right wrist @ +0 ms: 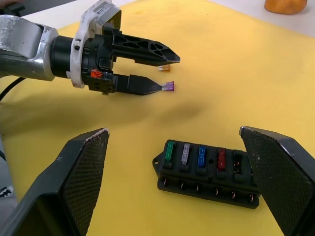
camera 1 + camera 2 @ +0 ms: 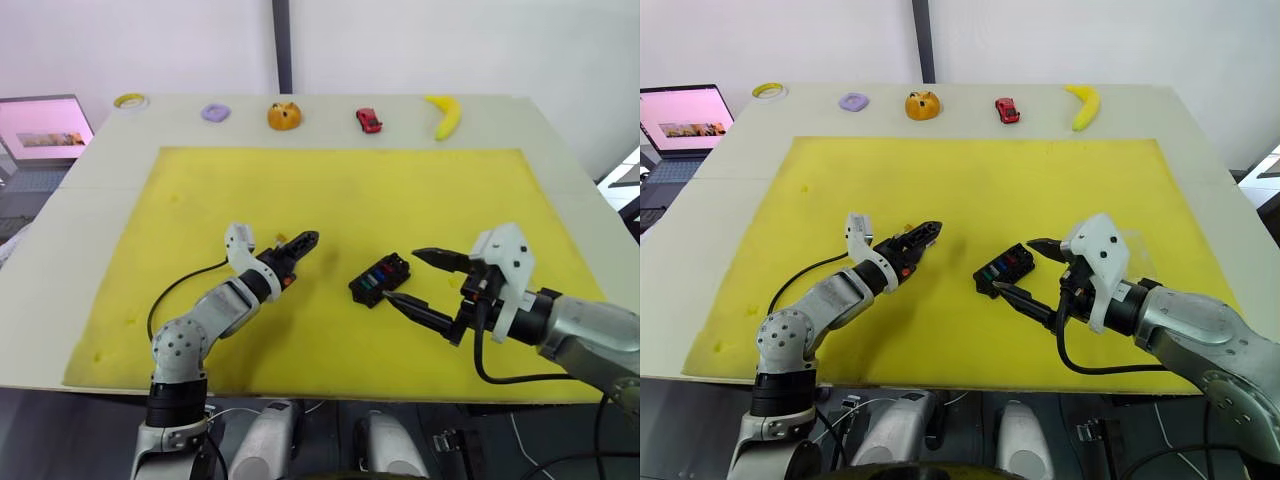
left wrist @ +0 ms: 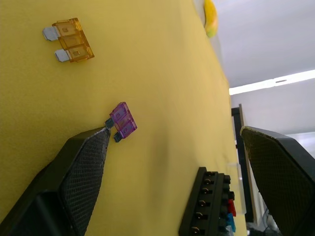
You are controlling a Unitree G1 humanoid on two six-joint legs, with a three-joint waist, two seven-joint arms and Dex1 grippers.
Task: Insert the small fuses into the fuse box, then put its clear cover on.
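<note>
Worktop under your yellow mat, white wall behind, laptop at left, your left hand spread around purple fuse, right hand wide beside fuse box.

One black rectangular plastic fuse box holds four small plastic fuses in its slots: one green, one grey, one blue, one red. Two loose fuses lie on the yellow mat: one purple, one amber. Five items line the white worktop's far edge: one tape ring, one purple ring, one orange toy, one red car, one banana. Two black pincers, left and right.
</note>
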